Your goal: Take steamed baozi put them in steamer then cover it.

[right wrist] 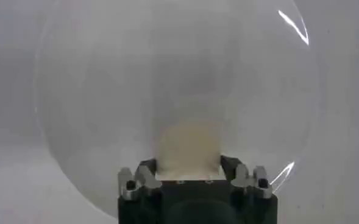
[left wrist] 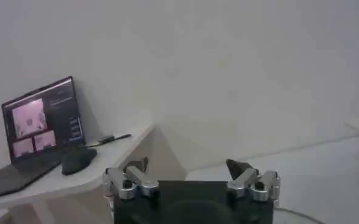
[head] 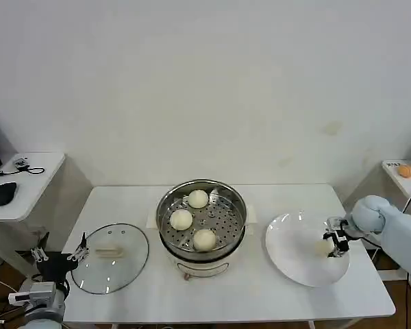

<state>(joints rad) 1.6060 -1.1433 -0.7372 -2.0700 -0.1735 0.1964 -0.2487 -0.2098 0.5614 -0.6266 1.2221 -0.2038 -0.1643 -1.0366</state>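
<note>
Creamy-white, the last baozi (head: 324, 246) sits between the right gripper's (head: 334, 245) fingers on the plate (head: 294, 264); the steamer (head: 237, 199) lies toward the robot's left. The left gripper (head: 81, 248) idles spread by the cover (head: 113, 271).

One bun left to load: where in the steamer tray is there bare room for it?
The steamer tray is free on its right side, between the three baozi and the right rim. The left and middle are crowded. The right gripper is around the last baozi.

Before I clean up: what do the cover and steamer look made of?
The cover looks like clear glass with a metal rim: the table shows through it. The steamer looks like polished stainless steel, shiny and reflective, with a perforated tray.
</note>
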